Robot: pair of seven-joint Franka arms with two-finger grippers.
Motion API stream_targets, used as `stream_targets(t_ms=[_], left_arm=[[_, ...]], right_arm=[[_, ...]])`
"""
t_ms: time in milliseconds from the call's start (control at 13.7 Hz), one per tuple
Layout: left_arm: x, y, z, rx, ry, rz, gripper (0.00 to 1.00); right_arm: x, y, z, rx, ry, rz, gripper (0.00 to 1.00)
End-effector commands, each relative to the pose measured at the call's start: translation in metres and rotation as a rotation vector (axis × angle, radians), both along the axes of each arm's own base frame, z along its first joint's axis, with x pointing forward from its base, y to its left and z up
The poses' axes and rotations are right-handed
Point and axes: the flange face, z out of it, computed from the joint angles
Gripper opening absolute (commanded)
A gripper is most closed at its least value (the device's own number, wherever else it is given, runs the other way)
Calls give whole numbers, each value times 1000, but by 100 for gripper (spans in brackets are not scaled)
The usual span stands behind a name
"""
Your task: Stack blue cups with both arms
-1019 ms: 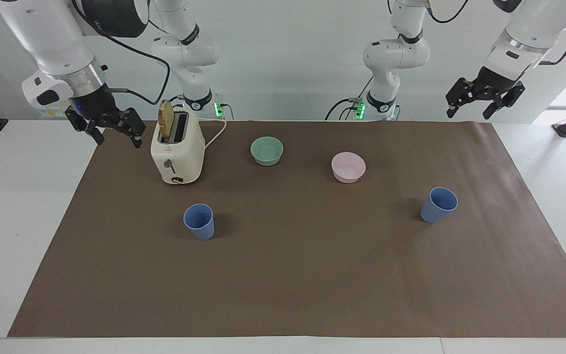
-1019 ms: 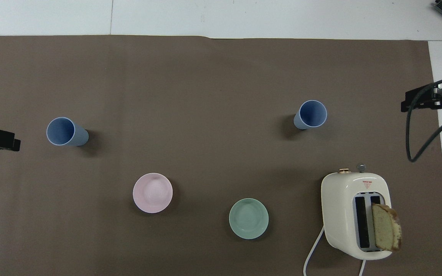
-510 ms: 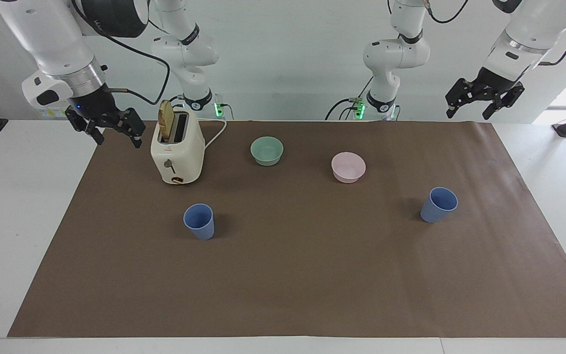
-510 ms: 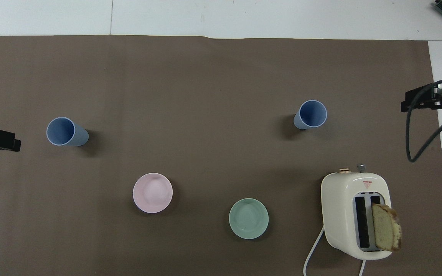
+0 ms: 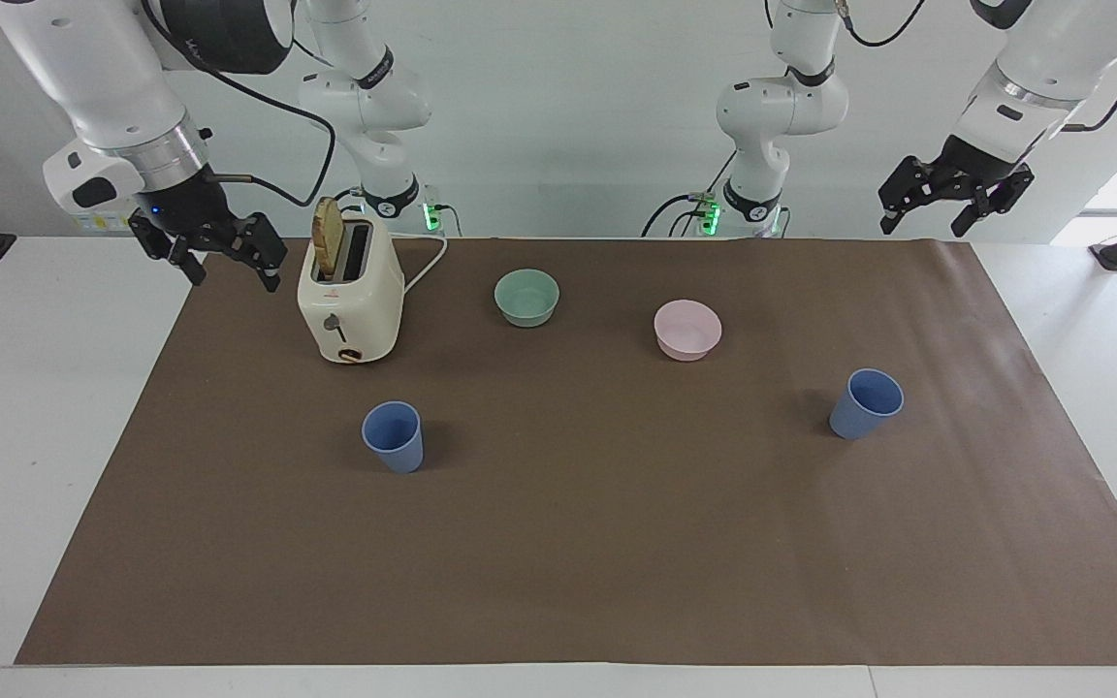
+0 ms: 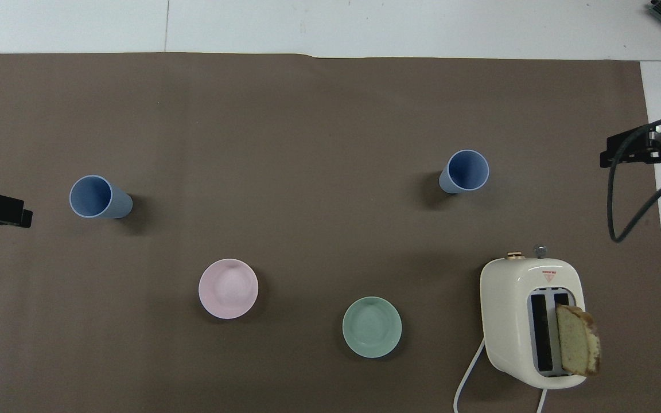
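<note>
We judge the two small matte periwinkle-blue plastic tumblers (image 5: 393, 436) (image 5: 866, 403), upright and well apart on the brown mat (image 5: 578, 543), to be light, stiff and slightly slick, best pinched across the tapered wall near the rim. The left gripper (image 5: 953, 196) and right gripper (image 5: 212, 254) hang with fingers spread wide, holding nothing.

Left end effector (image 5: 953, 201) hangs up at two o'clock in the facing view, over the desk corner at its own arm's end, fingers spread and empty, wrist angled down from the white forearm. Right end effector (image 5: 221, 254) hangs at ten o'clock in that view, over the desk edge at its arm's end, fingers apart too, holding nothing, silver wrist ring tilted.
</note>
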Motion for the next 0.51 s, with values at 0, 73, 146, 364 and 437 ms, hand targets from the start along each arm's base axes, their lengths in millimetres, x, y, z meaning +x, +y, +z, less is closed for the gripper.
stream_targets(t_ms=[0,73,146,364,437], left_arm=[[-3,3,-7,12,-1,-7,100],[-2,4,-8,12,1,-6,100],[-2,5,-8,12,2,-6,100],[0,5,-11,12,-8,-5,100],[1,7,-12,11,-16,-2,100]], right_arm=[[-6,-4,1,7,-5,8,100],[-6,-4,1,7,-5,8,100],[-6,-4,1,7,-5,8,100],[-6,-4,1,9,-7,8,100],[-6,-4,1,9,-7,8,100]])
